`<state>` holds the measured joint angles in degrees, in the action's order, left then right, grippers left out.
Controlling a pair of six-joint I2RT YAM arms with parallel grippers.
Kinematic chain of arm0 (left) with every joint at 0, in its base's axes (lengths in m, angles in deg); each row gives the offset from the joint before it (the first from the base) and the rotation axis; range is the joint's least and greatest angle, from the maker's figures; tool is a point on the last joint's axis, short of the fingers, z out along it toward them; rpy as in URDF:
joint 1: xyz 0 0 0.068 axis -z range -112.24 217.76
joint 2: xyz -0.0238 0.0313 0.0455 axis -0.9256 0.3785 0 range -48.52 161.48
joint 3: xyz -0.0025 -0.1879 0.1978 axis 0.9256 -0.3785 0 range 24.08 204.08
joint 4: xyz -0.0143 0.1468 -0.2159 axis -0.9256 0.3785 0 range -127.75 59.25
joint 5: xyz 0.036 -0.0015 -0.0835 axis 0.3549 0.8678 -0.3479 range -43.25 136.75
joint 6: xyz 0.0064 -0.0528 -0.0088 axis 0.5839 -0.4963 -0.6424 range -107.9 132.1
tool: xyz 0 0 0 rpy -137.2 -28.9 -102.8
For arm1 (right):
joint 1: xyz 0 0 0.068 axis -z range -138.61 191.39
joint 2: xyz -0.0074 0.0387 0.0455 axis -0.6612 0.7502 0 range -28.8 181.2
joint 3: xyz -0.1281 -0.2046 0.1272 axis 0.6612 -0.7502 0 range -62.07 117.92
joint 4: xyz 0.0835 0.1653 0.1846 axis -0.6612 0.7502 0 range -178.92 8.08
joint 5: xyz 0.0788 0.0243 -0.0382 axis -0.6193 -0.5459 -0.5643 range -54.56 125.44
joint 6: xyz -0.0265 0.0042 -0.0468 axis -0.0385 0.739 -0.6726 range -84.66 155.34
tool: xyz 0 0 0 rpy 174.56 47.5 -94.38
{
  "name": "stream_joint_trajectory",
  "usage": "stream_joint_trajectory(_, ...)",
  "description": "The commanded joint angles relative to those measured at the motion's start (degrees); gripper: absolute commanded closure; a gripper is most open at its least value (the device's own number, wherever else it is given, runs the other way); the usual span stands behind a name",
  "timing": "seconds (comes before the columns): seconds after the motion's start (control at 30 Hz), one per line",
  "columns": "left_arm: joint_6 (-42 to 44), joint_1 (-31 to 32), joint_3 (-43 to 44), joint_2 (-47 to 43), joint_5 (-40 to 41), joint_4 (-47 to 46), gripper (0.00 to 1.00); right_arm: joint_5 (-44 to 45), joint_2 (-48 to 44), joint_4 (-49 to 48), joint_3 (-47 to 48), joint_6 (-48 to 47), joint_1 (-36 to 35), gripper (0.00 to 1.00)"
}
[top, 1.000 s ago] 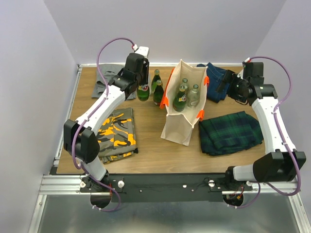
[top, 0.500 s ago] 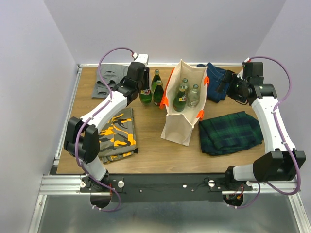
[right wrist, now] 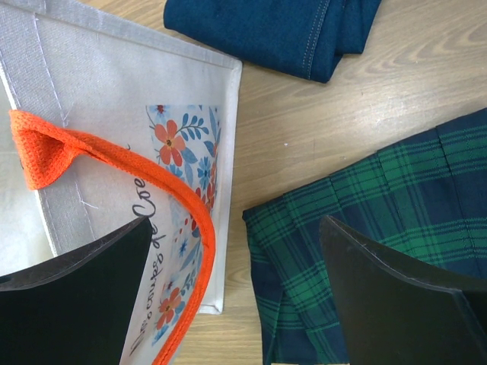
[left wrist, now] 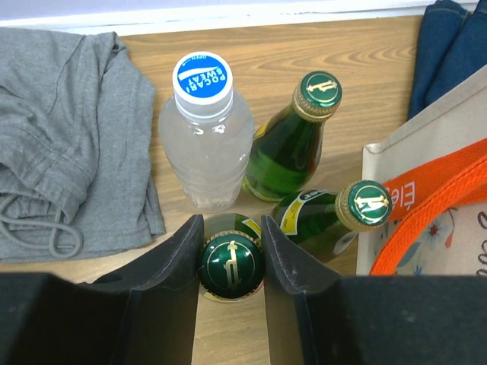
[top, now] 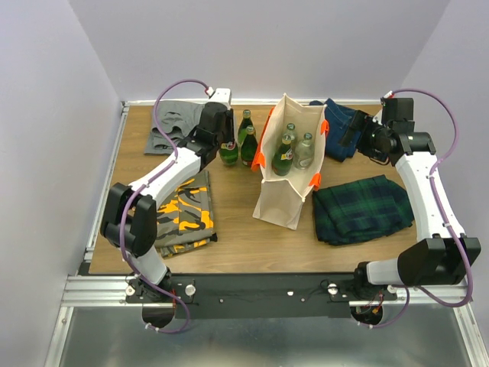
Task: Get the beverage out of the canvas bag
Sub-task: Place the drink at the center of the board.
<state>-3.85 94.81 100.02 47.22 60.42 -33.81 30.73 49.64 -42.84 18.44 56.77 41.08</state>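
Note:
The canvas bag (top: 281,195) stands open mid-table with orange handles (right wrist: 114,163), and three bottles (top: 284,157) stand inside it. My left gripper (top: 227,142) is left of the bag, shut on the cap of a green glass bottle (left wrist: 231,262) held upright. Two more green bottles (left wrist: 288,144) and a clear Pocari Sweat bottle (left wrist: 203,144) stand just beyond it on the table. My right gripper (top: 353,131) hovers open by the bag's right side (right wrist: 122,99) with nothing between its fingers.
A grey garment (top: 170,126) lies at the back left and a camouflage one (top: 183,210) at the front left. Folded jeans (right wrist: 274,30) lie behind the right gripper, a green plaid cloth (right wrist: 380,228) beside the bag's right.
The left gripper has shifted slightly right and lower with the green bottle, nearer the two standing green bottles. The right arm has not moved.

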Motion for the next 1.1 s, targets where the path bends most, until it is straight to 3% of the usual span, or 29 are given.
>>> stream_joint_trajectory(0.0,-0.2,-0.3,1.1,-0.3,2.5,-11.1,1.0,0.9,0.2,0.1,0.8,-0.2,0.1,0.0)
stream_joint_trajectory(1.07,-0.1,-0.2,5.2,6.0,2.3,-10.5,1.0,1.5,0.2,0.1,0.6,-0.6,0.1,0.0)
